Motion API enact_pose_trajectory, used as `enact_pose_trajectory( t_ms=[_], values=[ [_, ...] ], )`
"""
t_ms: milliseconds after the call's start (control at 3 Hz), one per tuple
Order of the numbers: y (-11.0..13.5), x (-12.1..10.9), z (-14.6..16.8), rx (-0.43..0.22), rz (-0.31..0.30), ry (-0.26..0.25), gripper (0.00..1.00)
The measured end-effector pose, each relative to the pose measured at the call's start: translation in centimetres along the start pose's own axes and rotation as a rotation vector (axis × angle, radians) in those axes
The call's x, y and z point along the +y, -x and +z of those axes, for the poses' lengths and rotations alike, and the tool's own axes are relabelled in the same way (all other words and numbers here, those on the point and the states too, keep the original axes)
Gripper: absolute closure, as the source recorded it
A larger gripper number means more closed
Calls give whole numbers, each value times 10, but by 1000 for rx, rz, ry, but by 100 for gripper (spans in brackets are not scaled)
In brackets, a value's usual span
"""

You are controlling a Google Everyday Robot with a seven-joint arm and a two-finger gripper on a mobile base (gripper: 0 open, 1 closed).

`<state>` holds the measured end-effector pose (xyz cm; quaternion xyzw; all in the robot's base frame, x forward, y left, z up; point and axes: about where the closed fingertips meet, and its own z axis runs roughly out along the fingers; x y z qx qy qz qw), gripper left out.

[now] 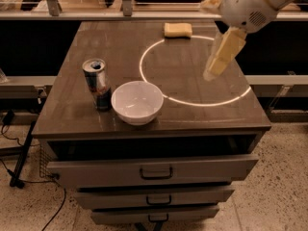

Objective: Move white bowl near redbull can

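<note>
The robot's pale yellow pincer (210,75) hangs tilted in the air over the right side of the dark brown table top (67,109). It has hold of nothing that shows, and it is fully open. The round shiny white bowl (137,101) sits near the front edge, well apart from the pincer. It is just beside the tall blue and silver drink can (96,83). A ring of white light (202,103) lies on the top, and a yellow sponge (177,30) lies at the back.

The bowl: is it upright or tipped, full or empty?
Upright and empty: the bowl, beside the can, opens upward and shows only white inside. The gripper hangs over the table's right side, away from it.
</note>
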<state>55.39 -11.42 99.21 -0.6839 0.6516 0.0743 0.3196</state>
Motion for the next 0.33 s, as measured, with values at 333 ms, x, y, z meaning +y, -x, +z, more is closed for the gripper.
enact_pose_trajectory(
  t_ms=[333],
  values=[
    [15, -20, -33, -20, -26, -86, 0]
  ],
)
